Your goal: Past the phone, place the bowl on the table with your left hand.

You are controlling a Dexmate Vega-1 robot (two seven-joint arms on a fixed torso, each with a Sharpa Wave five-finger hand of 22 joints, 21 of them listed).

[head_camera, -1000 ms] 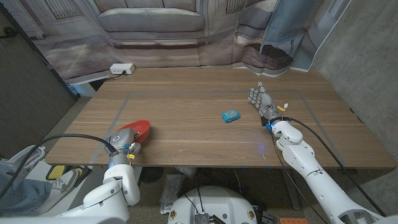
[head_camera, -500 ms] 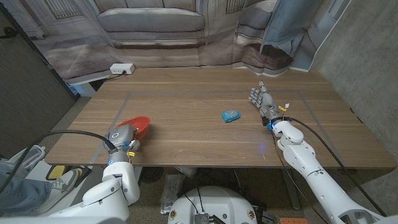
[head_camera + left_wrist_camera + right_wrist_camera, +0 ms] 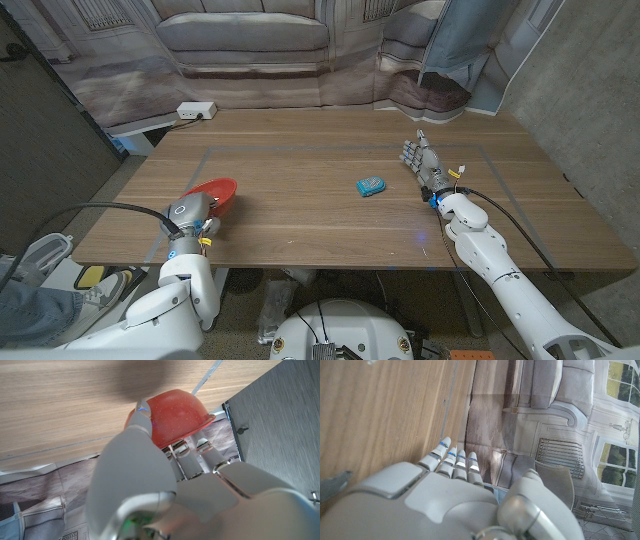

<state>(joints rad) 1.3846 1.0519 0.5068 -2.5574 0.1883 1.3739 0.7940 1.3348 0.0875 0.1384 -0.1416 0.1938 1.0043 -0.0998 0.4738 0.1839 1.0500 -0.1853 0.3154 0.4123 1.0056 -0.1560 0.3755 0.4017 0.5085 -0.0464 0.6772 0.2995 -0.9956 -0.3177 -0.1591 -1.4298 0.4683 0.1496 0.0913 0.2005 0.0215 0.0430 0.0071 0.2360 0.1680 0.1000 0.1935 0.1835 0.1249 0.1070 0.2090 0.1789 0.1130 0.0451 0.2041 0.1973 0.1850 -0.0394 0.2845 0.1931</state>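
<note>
- Bowl (image 3: 211,194): red, gripped by the left hand (image 3: 190,216) near the worktop's (image 3: 300,215) front left corner. In the left wrist view the bowl (image 3: 176,415) appears rim-out beyond the knuckles, speckled on its outer surface, with the fingers (image 3: 141,416) clamped on its rim. Whether it touches the wood or hangs just above it cannot be told.
- Phone (image 3: 371,186): a small teal object lying on the worktop right of centre, well apart from the bowl. No brand or writing on it can be read; it is too small.
- Right hand (image 3: 423,164): above the worktop just right of the phone, not touching it, holding nothing. The fingers (image 3: 411,150) are straight and point toward the far edge; in the right wrist view the fingers (image 3: 451,464) lie side by side, close together, with thin blue bands near their tips.
- Tape lines: faint pale lines mark a large rectangle on the wooden surface; the bowl sits near its left line.
- White power strip (image 3: 196,110): at the far left corner, just off the wood, with a cable running from it.
- Backdrop (image 3: 250,40): a printed cloth behind the worktop showing a sofa; the right wrist view also catches its printed window and radiator. No lettering is legible anywhere.
</note>
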